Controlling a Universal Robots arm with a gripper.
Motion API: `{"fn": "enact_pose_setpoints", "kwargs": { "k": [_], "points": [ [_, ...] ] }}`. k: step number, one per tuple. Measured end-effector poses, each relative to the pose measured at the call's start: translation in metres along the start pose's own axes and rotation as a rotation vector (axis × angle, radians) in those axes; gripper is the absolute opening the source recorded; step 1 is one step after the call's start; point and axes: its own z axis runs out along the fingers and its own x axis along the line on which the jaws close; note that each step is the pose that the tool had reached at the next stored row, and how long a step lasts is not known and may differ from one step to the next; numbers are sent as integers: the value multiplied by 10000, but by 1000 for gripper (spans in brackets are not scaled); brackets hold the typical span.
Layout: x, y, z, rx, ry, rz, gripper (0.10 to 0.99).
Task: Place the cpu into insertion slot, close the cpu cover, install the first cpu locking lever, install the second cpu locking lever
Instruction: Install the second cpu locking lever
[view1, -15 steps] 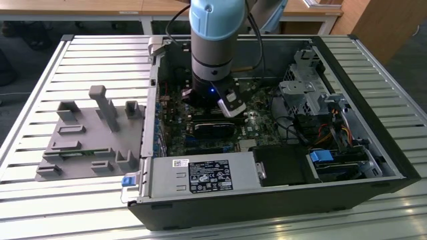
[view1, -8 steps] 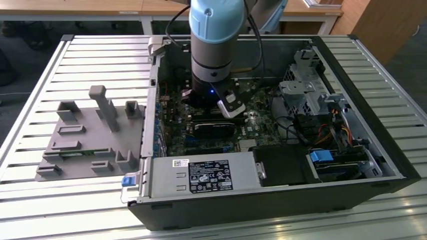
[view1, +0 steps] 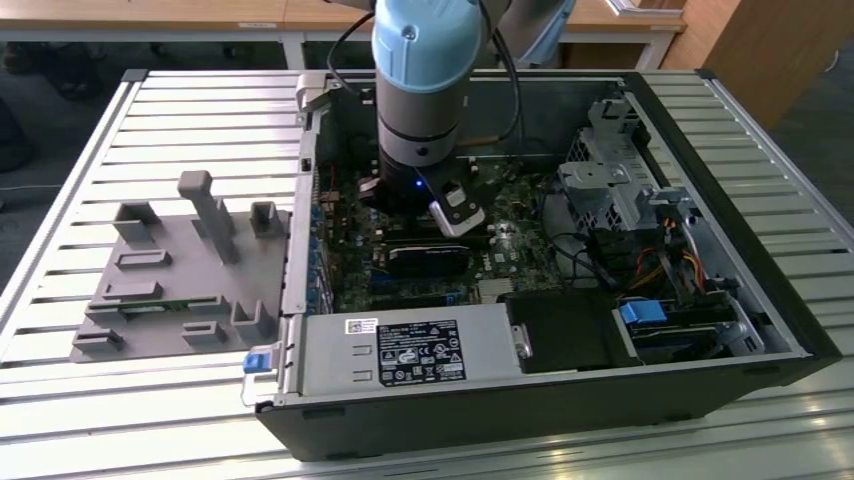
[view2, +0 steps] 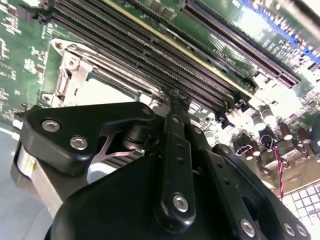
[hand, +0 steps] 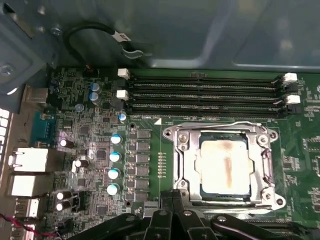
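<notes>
While the cpu (hand: 224, 167) sits under its cover, the gripper (hand: 172, 197) hovers just beside.

You see the gripper (view2: 172, 100) low over the green board (view2: 20, 55). Its black fingers (view2: 175, 150) meet beside the cpu cover (view2: 75, 75).

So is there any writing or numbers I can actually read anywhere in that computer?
Black label on the power supply: print too small to read.
White tag on the black cable: blurred, unreadable.
White markings on the green circuit board: too small to read.
So nothing can be quoted.
</notes>
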Motion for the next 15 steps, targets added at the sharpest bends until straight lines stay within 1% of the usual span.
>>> {"fn": "enact_pose_setpoints", "kwargs": {
  "k": [2,6,15],
  "points": [
    [14,-3,10,-60,1,2,106],
    [15,-1,3,-81,-1,0,106],
    [15,31,-122,-82,-1,0,106]
  ]
}}
